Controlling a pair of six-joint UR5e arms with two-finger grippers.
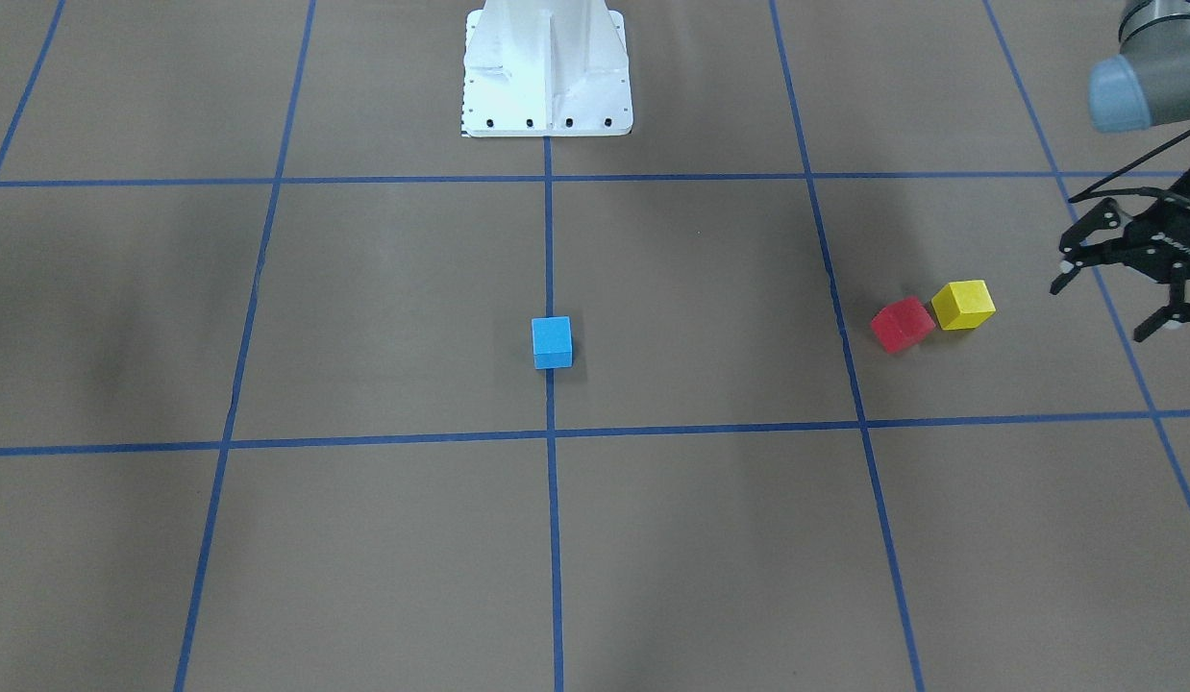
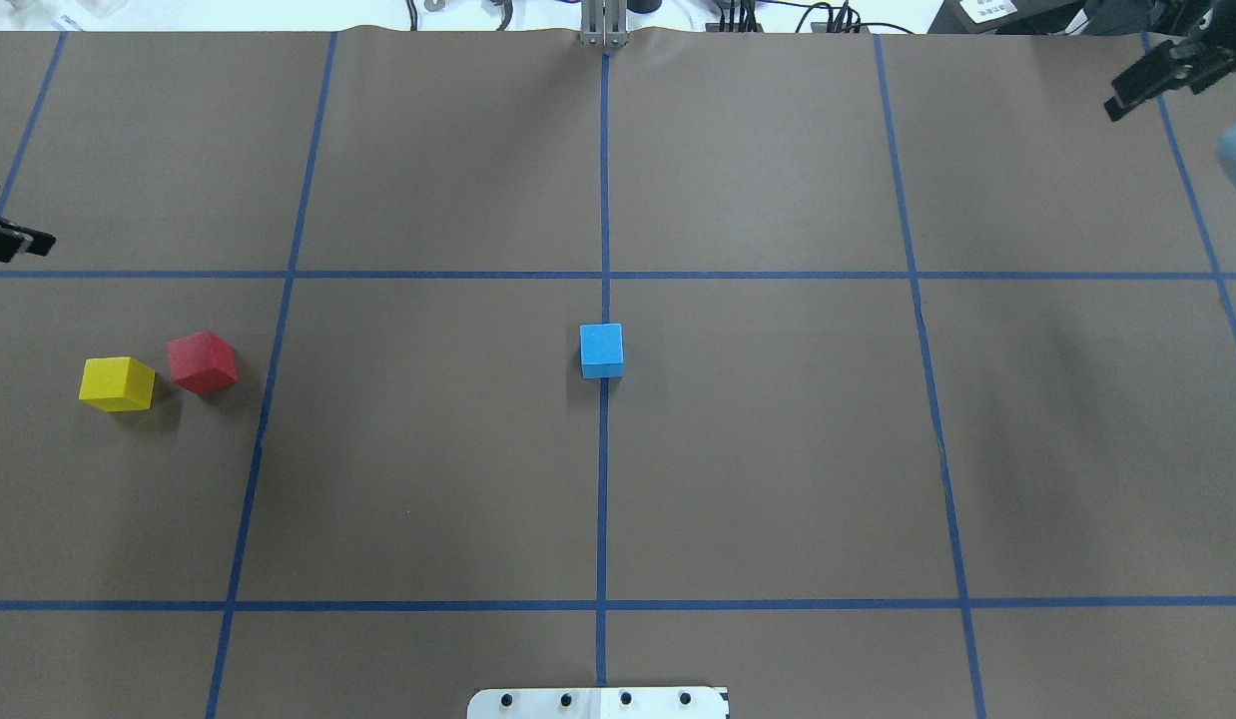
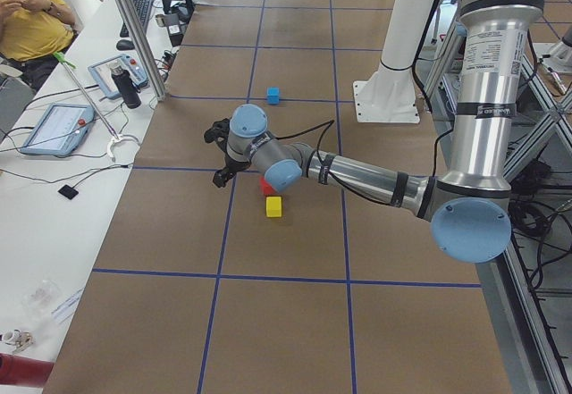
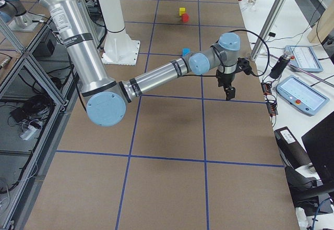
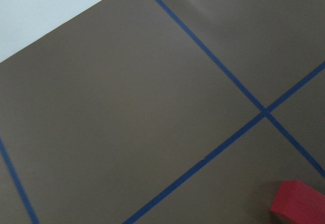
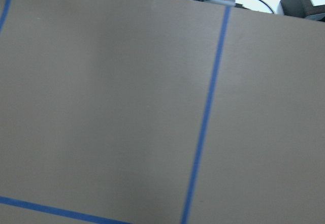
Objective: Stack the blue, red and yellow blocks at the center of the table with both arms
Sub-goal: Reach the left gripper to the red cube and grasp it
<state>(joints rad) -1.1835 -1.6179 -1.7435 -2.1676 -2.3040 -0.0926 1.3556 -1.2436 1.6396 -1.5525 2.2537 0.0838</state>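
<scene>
The blue block (image 1: 552, 343) sits alone on the centre line at the middle of the table (image 2: 601, 351). The red block (image 1: 902, 324) and the yellow block (image 1: 963, 305) lie side by side, nearly touching, on the robot's left (image 2: 202, 361) (image 2: 117, 384). My left gripper (image 1: 1101, 311) is open and empty, hovering just outward of the yellow block. The left wrist view shows only a corner of the red block (image 5: 299, 203). My right gripper (image 4: 225, 84) is far out over the right end of the table, empty, its fingers spread; only part of it shows in the overhead view (image 2: 1127, 95).
The robot's white base (image 1: 547, 72) stands at the table's near middle edge. Blue tape lines (image 2: 603, 275) divide the brown table into squares. Tablets and cables lie on the side benches (image 3: 58, 126). A person sits beyond the far side, toward the right end.
</scene>
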